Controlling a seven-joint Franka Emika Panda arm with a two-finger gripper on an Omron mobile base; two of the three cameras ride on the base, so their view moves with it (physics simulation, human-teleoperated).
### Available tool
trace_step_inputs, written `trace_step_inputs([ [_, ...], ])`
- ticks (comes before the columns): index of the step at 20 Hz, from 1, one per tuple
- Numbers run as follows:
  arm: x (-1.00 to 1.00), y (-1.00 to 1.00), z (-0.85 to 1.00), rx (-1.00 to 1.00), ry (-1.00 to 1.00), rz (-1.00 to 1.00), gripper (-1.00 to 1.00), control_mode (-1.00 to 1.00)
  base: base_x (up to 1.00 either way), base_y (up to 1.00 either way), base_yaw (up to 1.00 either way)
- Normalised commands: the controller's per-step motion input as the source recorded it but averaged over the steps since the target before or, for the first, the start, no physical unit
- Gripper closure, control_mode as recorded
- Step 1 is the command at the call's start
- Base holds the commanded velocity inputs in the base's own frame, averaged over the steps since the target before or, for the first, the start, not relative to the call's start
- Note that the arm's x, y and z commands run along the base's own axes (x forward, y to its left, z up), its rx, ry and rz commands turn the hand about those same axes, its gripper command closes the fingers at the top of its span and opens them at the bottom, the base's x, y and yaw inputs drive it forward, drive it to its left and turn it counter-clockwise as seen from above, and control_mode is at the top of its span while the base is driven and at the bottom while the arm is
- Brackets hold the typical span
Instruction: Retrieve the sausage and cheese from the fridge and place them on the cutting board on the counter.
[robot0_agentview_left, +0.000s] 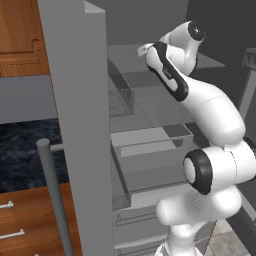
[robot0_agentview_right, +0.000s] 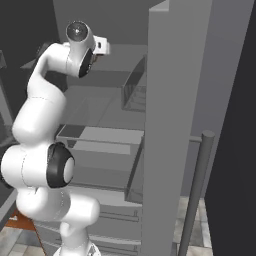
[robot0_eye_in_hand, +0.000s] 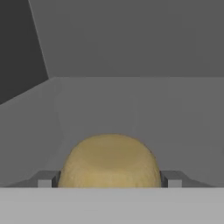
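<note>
The cheese (robot0_eye_in_hand: 109, 159), a pale yellow-tan rounded chunk, sits on a grey shelf inside the fridge (robot0_agentview_left: 150, 105). My gripper (robot0_eye_in_hand: 109, 179) is shut on it, one fingertip (robot0_eye_in_hand: 46, 179) pressed to each side. The white arm reaches deep into the upper fridge compartment, with the hand (robot0_agentview_left: 145, 49) far back near the rear wall, also seen as the hand (robot0_agentview_right: 101, 46) in the right base view. The sausage and the cutting board are out of view. A strip of the black marble counter (robot0_agentview_left: 25, 145) shows left of the fridge.
An open grey fridge door (robot0_agentview_left: 75, 100) with a long bar handle (robot0_agentview_left: 52, 195) stands at my left; the other open door (robot0_agentview_right: 175, 100) and its handle (robot0_agentview_right: 197, 190) stand at my right. Clear shelves and a drawer (robot0_agentview_left: 150, 142) lie below the arm. Wooden cabinets (robot0_agentview_left: 20, 35) hang at the upper left.
</note>
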Motion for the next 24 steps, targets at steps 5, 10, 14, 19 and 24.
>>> trace_step_inputs([
  [5, -0.81, 0.02, 0.00, 0.00, -0.22, 0.03, 1.00, -1.00, 0.00, 0.00, 0.00],
  [10, -0.88, 0.00, 0.00, 0.00, -0.06, 0.00, 1.00, -1.00, 0.00, 0.00, 0.00],
  [14, -0.88, -0.08, 0.10, 0.04, 0.04, 0.00, 1.00, -1.00, 0.00, 0.00, 0.00],
  [19, -0.94, -0.04, -0.06, 0.00, 0.01, 0.00, 1.00, -1.00, 0.00, 0.00, 0.00],
  [24, -0.94, 0.00, -0.48, 0.00, -0.03, -0.03, 1.00, -1.00, 0.00, 0.00, 0.00],
])
